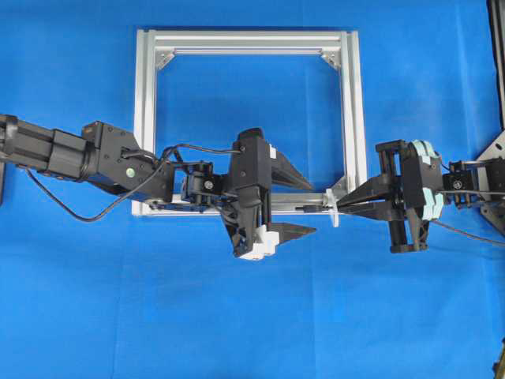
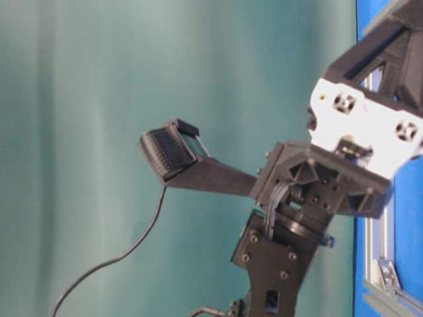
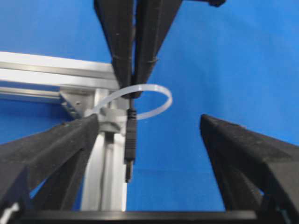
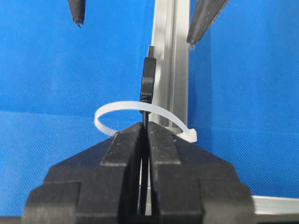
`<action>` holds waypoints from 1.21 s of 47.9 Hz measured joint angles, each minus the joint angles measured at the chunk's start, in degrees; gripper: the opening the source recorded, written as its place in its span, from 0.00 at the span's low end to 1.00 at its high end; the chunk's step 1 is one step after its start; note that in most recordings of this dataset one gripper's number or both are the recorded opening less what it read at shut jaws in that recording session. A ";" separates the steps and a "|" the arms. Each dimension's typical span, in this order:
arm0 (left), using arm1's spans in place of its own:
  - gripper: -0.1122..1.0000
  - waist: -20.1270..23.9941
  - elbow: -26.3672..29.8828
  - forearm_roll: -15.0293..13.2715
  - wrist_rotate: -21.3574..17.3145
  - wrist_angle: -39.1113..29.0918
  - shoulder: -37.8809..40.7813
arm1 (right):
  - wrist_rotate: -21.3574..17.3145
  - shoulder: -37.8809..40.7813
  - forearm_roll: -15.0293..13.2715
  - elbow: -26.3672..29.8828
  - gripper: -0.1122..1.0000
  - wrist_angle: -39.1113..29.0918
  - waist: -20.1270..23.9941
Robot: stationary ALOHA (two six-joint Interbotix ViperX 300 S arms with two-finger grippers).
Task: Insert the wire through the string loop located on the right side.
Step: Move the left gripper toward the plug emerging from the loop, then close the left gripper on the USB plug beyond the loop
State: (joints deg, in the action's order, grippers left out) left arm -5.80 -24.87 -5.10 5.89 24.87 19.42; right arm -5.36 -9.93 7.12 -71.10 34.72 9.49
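Note:
The string loop (image 4: 122, 108) is a white translucent band on the silver frame's (image 1: 352, 118) lower right corner. The thin black wire (image 4: 148, 79) passes through it, its plug tip (image 3: 130, 145) lying on the left side of the loop (image 3: 156, 97). My right gripper (image 4: 146, 128) is shut on the wire just right of the loop (image 1: 334, 217). My left gripper (image 3: 149, 120) stands open with a finger on either side of the plug, touching nothing. In the overhead view, the left gripper (image 1: 314, 209) faces the right gripper (image 1: 342, 207) across the loop.
The frame's bottom bar (image 4: 170, 56) runs under the plug. Blue cloth (image 1: 252, 316) covers the table around the frame. The wire's tail (image 1: 465, 230) trails off right under the right arm. The table-level view shows the wrist camera (image 2: 168, 152) of a gripper.

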 measured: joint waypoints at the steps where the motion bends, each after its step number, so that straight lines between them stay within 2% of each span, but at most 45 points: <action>1: 0.92 0.00 0.09 0.00 0.00 -0.09 0.09 | 0.00 0.09 0.00 0.00 0.07 0.00 -0.09; 23: 0.92 0.18 2.55 0.00 0.09 0.88 6.59 | 0.00 0.09 0.00 0.00 0.07 0.00 -0.09; 58: 0.92 0.18 2.64 0.00 0.00 1.14 6.77 | 0.00 0.09 0.00 0.00 0.07 0.00 -0.09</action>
State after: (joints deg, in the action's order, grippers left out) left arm -5.63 -22.24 -5.10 5.89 26.02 26.19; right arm -5.36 -9.84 7.12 -71.10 34.72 9.40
